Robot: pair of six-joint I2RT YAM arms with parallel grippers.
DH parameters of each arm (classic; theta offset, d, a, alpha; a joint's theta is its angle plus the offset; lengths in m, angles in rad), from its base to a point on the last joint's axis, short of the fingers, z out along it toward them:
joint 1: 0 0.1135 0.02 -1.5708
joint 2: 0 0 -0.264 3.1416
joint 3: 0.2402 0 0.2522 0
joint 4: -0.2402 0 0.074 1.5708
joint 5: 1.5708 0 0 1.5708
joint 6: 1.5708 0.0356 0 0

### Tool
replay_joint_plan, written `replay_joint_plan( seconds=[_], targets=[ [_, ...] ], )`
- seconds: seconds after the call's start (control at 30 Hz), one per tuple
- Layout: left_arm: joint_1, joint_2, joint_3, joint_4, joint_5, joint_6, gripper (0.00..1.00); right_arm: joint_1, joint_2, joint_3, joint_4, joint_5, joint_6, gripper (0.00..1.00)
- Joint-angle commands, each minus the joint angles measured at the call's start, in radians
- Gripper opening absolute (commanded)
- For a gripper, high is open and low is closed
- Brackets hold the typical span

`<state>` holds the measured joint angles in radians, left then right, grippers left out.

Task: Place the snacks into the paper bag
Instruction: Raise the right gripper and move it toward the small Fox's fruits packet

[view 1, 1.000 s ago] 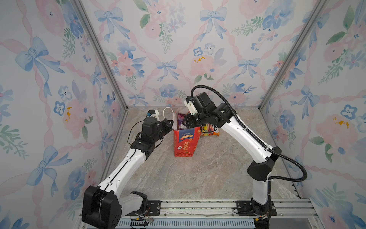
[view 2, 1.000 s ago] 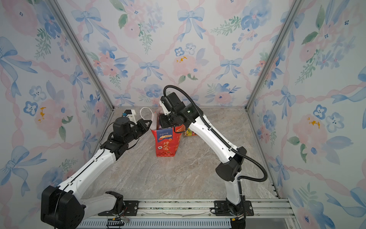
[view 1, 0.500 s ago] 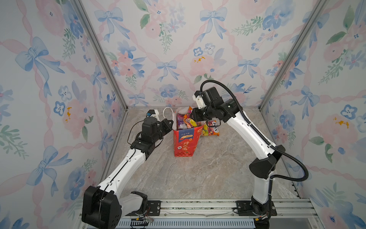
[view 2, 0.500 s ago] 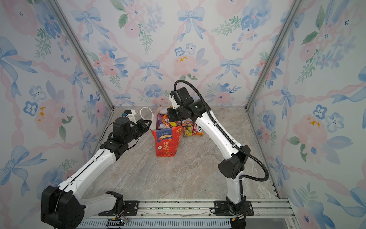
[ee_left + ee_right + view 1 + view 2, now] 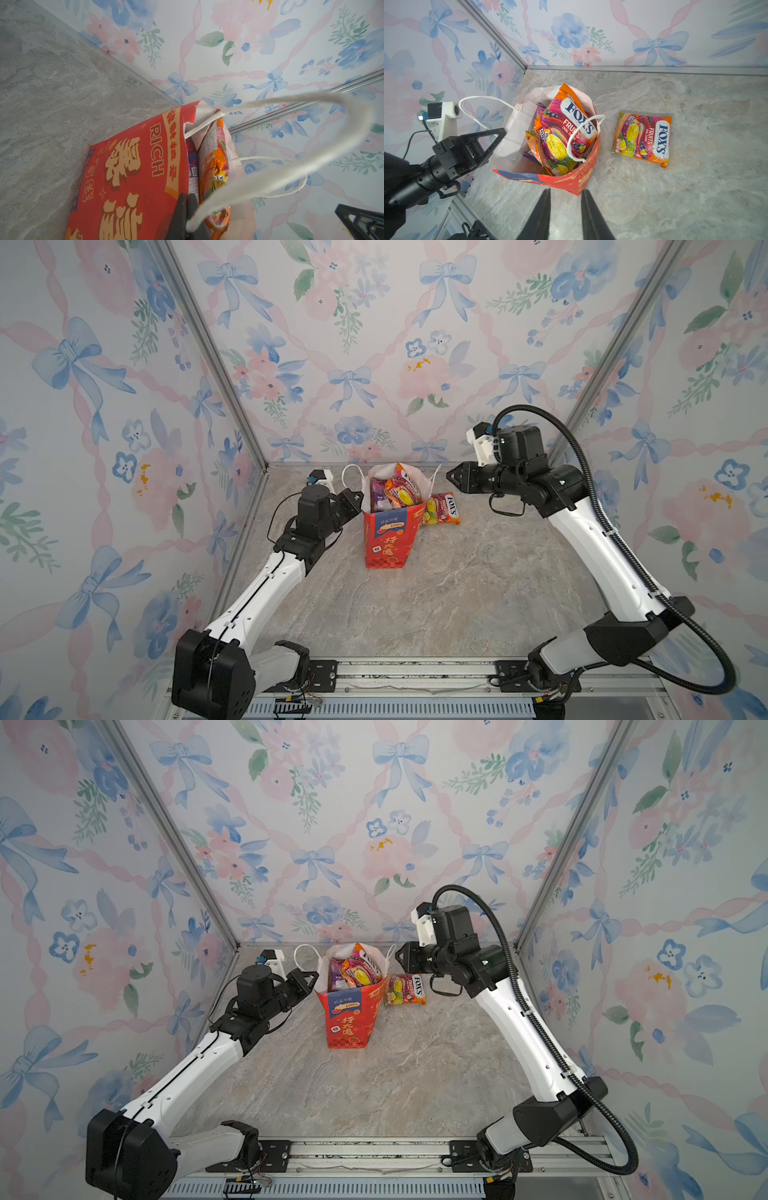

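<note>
One bag (image 5: 388, 539) (one packet (image 5: 445, 509) outside)

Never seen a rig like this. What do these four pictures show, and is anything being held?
Two white robot arms, each ending in a pincer gripper, work over a marbled table. Two pictures look down from overhead; two come from cameras on the arms' wrists. The left gripper is shut on the rim of the red paper bag, which has snack packets in it. The right gripper is open and empty. One FOX'S packet lies on the table beside the bag.
</note>
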<state>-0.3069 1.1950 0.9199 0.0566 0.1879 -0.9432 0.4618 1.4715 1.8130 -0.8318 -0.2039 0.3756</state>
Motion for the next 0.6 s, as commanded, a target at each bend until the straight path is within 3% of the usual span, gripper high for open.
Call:
replay_joint_plan(
  seconds=[0.0, 0.17, 0.37, 0.57],
  targets=[
    [0.009, -0.007, 0.007, 0.029, -0.008, 0.012, 0.0, -0.084, -0.042, -0.089, 0.015, -0.05, 0.003, 0.36],
    [0.011, -0.008, 0.005, 0.025, -0.011, 0.012, 0.0, -0.259, -0.09, -0.282, 0.133, -0.2, 0.069, 0.56],
    [0.01, -0.015, 0.003, 0.02, -0.017, 0.011, 0.0, -0.386, -0.061, -0.46, 0.308, -0.353, 0.144, 0.62],
    [0.011, -0.024, -0.001, 0.014, -0.024, 0.012, 0.0, -0.406, 0.006, -0.55, 0.432, -0.385, 0.197, 0.68]
  ],
)
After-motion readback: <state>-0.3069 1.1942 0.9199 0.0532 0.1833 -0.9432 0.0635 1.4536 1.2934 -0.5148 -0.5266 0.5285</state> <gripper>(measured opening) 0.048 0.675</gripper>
